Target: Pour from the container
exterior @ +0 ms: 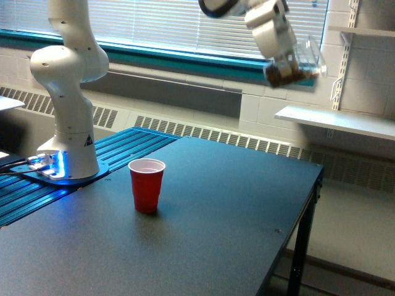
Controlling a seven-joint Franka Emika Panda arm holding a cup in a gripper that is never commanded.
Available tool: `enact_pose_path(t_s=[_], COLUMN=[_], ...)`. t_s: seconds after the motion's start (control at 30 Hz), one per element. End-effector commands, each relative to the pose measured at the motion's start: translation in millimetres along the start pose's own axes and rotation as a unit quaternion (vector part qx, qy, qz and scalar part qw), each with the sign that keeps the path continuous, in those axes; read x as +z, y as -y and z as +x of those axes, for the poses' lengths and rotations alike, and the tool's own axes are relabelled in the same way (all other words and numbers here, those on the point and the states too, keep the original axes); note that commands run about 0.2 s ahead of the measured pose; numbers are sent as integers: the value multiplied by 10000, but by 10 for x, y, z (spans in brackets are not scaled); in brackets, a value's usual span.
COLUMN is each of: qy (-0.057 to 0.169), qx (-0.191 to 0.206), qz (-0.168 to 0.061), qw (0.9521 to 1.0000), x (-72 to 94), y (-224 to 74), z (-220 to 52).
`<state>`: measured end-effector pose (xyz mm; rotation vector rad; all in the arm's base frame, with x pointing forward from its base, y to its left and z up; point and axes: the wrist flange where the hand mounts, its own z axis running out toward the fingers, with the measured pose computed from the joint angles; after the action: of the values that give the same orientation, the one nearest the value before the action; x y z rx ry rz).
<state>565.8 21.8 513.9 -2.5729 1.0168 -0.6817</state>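
High at the upper right of the exterior view, my gripper point(285, 61) is shut on the container point(297, 65), a clear glass cup lying almost on its side with its rim toward the view's right. Brown nut-like pieces rest against its lower wall. The image of it is blurred. A red plastic cup point(147, 185) with a white inside stands upright on the dark table point(203, 240), far below and to the left of the container.
The arm's white base point(68, 123) stands at the table's left on blue slats point(117, 154). A white shelf point(333, 120) juts from the wall below the container. The table's right edge point(308, 209) drops off to the floor.
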Motion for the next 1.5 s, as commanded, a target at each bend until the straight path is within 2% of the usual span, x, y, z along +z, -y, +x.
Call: enact_pose_path(t_s=[0.03,0.3,0.73,1.1,1.5], qy=[-319,-464,-551,-533,-427], qx=[-163,-208,43,207,408], qz=[202,-72,-537,-827,-1139], qw=[9992,9987,9970,9949,9917], x=[-403,-469,-499,-542,-585], y=[-143,-638,-1503,-2091,-2599], z=[141,295,364,233,-121])
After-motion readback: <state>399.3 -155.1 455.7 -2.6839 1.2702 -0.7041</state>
